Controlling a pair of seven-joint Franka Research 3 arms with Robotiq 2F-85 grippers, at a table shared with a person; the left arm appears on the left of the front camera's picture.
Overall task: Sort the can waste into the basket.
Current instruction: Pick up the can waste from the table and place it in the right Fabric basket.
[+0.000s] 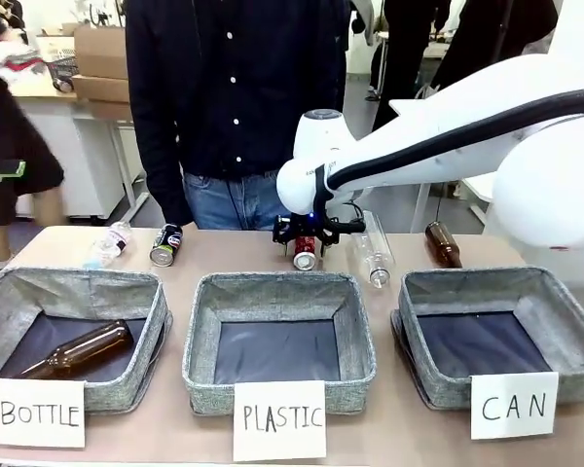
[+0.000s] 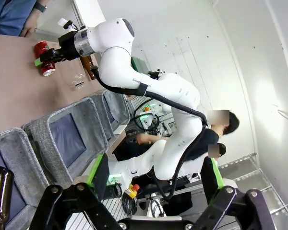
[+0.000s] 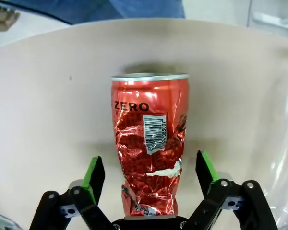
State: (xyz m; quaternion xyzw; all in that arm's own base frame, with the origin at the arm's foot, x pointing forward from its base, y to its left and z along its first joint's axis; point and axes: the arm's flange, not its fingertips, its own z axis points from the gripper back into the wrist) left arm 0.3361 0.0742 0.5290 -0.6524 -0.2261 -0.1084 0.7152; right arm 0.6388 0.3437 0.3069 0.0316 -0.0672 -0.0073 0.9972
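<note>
CAN basket (image 1: 472,280), marked by a white card (image 1: 514,406), stands at lower right of the front frame on the tan table (image 1: 156,428), its dark lining showing; PLASTIC basket (image 1: 273,284) sits at lower centre and BOTTLE basket (image 1: 73,280) at lower left, a brown glass bottle (image 1: 83,350) lying inside the latter; along the bottom edge of the left wrist frame, the left gripper (image 2: 153,165) holds its jaws spread wide around nothing; beyond the baskets, just above centre of the front frame, the red can (image 1: 305,253) lies on its side between the fingers of the right gripper (image 3: 149,165); in the right wrist frame those jaws stand apart on either side of the can's crumpled lower half, green pads (image 3: 93,172) near it with a gap showing on each side; the dark can (image 1: 165,245) rests at middle left, well apart from the red one, a clear plastic bottle (image 1: 107,243) beside it; another clear bottle (image 1: 373,255) and a brown bottle (image 1: 444,243) lie at middle right; a person (image 1: 234,88) in a dark shirt stands at the far edge.
</note>
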